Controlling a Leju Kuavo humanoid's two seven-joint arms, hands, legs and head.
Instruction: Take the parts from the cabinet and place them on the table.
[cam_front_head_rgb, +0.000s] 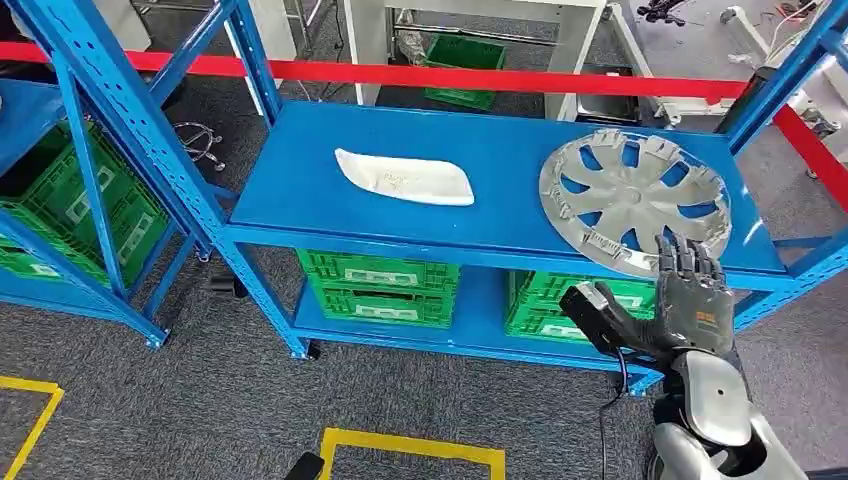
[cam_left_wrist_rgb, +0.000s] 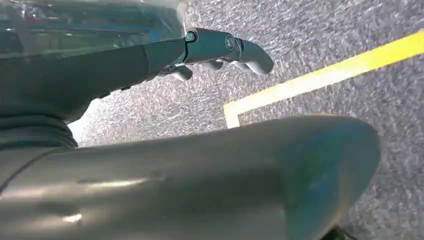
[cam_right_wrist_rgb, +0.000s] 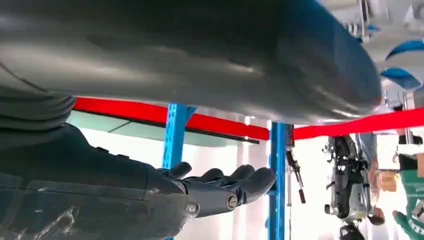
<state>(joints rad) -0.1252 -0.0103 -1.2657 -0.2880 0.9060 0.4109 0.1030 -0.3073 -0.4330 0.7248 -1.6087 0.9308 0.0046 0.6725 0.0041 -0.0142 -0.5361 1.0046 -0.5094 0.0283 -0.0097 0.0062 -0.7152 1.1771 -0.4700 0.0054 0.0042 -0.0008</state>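
We look down on a blue shelving rack (cam_front_head_rgb: 300, 180) with two parts lying on its upper shelf. A silver hubcap (cam_front_head_rgb: 633, 197) sits flat toward the right end of that shelf, its near rim reaching the front edge. A white curved trim piece (cam_front_head_rgb: 404, 179) lies near the middle of the shelf, well apart from the hubcap.

Our right hand (cam_front_head_rgb: 690, 295) is raised in front of the shelf's front edge, just below the near rim of the hubcap. Its fingers (cam_front_head_rgb: 684, 262) point upward, close together and holding nothing; the tips overlap the rim in the head view, but we cannot tell whether they touch it. In the right wrist view the same fingers (cam_right_wrist_rgb: 235, 182) stretch out nearly straight, side by side, with nothing between them.

Our left hand (cam_left_wrist_rgb: 220, 50) hangs low over grey carpet (cam_left_wrist_rgb: 310, 30), near a yellow floor line (cam_left_wrist_rgb: 325, 75). Its fingers (cam_left_wrist_rgb: 252, 54) are lightly curved and grip nothing.

Green crates (cam_front_head_rgb: 380, 285) stand on the lower shelf beneath the parts, and more of them fill the rack to the left. A red bar (cam_front_head_rgb: 450, 75) runs across behind the shelf.
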